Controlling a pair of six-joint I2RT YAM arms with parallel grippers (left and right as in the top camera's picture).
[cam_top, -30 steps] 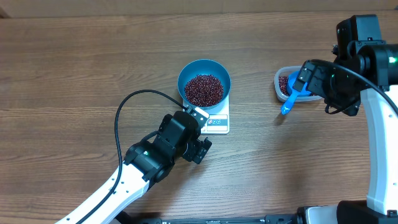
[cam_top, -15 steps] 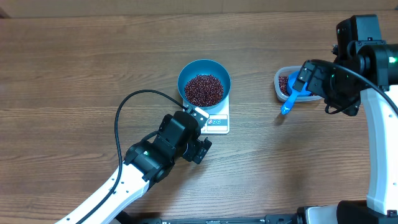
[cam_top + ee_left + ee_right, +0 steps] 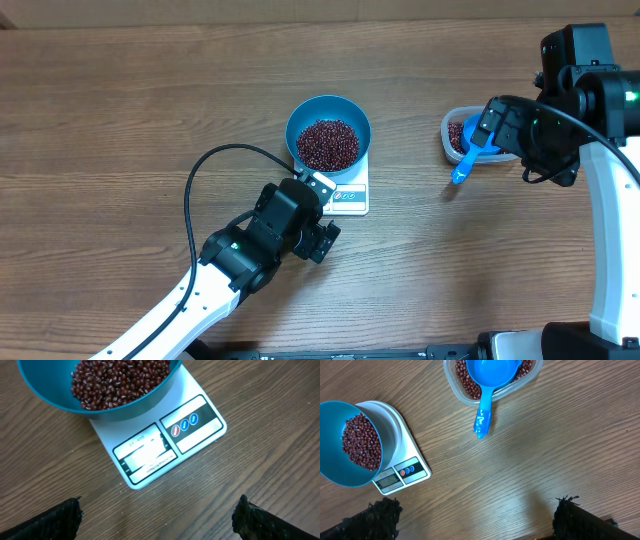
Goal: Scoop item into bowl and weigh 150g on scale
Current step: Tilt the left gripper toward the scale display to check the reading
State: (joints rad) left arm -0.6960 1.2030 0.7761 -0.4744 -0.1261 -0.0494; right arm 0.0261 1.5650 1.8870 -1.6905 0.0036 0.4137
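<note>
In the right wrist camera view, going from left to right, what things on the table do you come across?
blue bowl holding the beans → white scale → clear tub

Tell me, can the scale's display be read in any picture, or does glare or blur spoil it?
Left wrist: the scale is sharp, but a pale smear, probably glare, washes out its display, so no reading shows. Overhead: evenly lit, but the display is too small to read. Right wrist: wood grain crisp, display again tiny; the dark fingertips at the bottom corners look fuzzy.
</note>
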